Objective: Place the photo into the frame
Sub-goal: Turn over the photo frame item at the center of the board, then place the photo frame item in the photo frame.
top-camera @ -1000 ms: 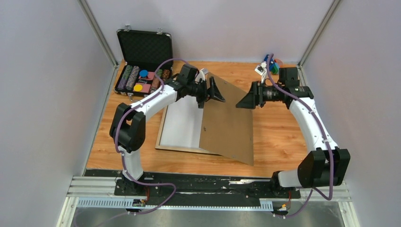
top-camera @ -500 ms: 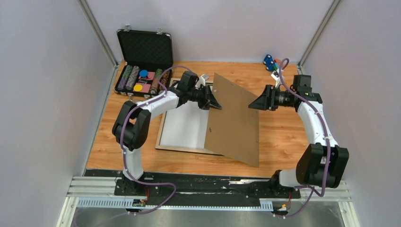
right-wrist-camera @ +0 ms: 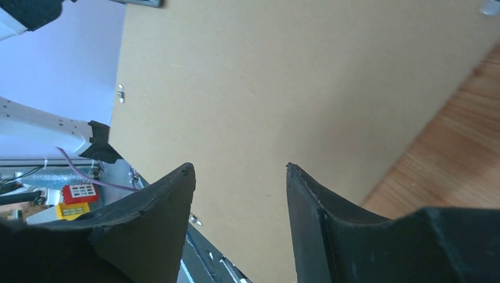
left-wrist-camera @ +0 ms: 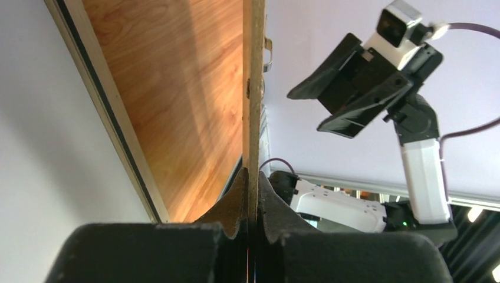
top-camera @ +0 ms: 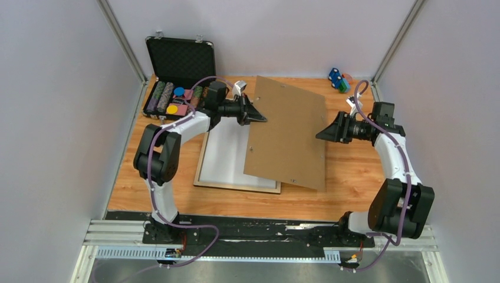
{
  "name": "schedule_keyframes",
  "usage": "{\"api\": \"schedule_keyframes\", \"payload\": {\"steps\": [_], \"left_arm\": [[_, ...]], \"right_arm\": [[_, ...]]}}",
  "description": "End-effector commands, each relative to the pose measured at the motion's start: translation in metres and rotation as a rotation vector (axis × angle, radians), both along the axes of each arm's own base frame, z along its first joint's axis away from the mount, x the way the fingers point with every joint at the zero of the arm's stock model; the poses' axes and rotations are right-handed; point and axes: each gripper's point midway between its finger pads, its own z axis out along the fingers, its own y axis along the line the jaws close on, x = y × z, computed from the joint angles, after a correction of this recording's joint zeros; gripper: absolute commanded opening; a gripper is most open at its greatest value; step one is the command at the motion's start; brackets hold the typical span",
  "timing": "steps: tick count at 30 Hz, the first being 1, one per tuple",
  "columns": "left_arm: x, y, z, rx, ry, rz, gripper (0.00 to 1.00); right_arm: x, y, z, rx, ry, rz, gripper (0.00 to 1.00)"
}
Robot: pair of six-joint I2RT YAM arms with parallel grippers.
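My left hand [top-camera: 256,117] is clamped on the edge of the plain brown backing board [top-camera: 289,132], tilted over the pale wood-edged rectangular frame [top-camera: 230,186] lying flat on the table [top-camera: 348,171], while my right hand [top-camera: 323,132] hangs near the board's right edge, fingers apart.

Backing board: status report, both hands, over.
Copy: left hand shut on backing board edge, board raised over frame; right hand open, clear of board; board covers part of frame opening.
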Motion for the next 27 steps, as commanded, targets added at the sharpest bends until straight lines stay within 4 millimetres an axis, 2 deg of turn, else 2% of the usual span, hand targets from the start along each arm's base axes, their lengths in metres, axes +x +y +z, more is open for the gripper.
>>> {"api": "schedule_keyframes", "payload": {"steps": [1,4,5,6,9,13,16,18,22,27], "left_arm": [[-0.016,0.027,0.082,-0.111,-0.172,-0.104,0.00],[-0.020,0.050,0.079,-0.061,-0.217,-0.130,0.00],[-0.020,0.064,0.074,-0.032,-0.170,-0.112,0.00],[-0.021,0.071,0.071,-0.019,-0.198,-0.116,0.00],[-0.020,0.107,0.072,0.011,-0.162,-0.073,0.00],[-0.023,0.149,0.078,0.049,-0.184,-0.043,0.00],[-0.032,0.171,0.076,0.074,-0.165,-0.034,0.00],[-0.029,0.195,0.072,0.091,-0.145,0.004,0.00],[-0.028,0.211,0.065,0.103,-0.127,0.013,0.00],[-0.019,0.211,0.060,0.054,-0.094,0.004,0.00]], "right_arm": [[0.011,-0.006,0.021,-0.045,-0.126,-0.050,0.56],[0.020,-0.014,0.028,-0.085,-0.155,-0.128,0.57],[0.023,-0.017,0.031,-0.092,-0.163,-0.153,0.57],[0.025,-0.019,0.033,-0.098,-0.172,-0.173,0.57],[0.033,-0.023,0.034,-0.110,-0.177,-0.216,0.57],[0.042,-0.021,0.019,-0.133,-0.150,-0.229,0.57],[0.047,-0.011,0.003,-0.137,-0.114,-0.204,0.57],[0.052,-0.004,-0.005,-0.137,-0.093,-0.187,0.57],[0.058,0.007,-0.020,-0.138,-0.057,-0.158,0.56],[0.061,0.017,-0.031,-0.154,-0.045,-0.135,0.56]]}}
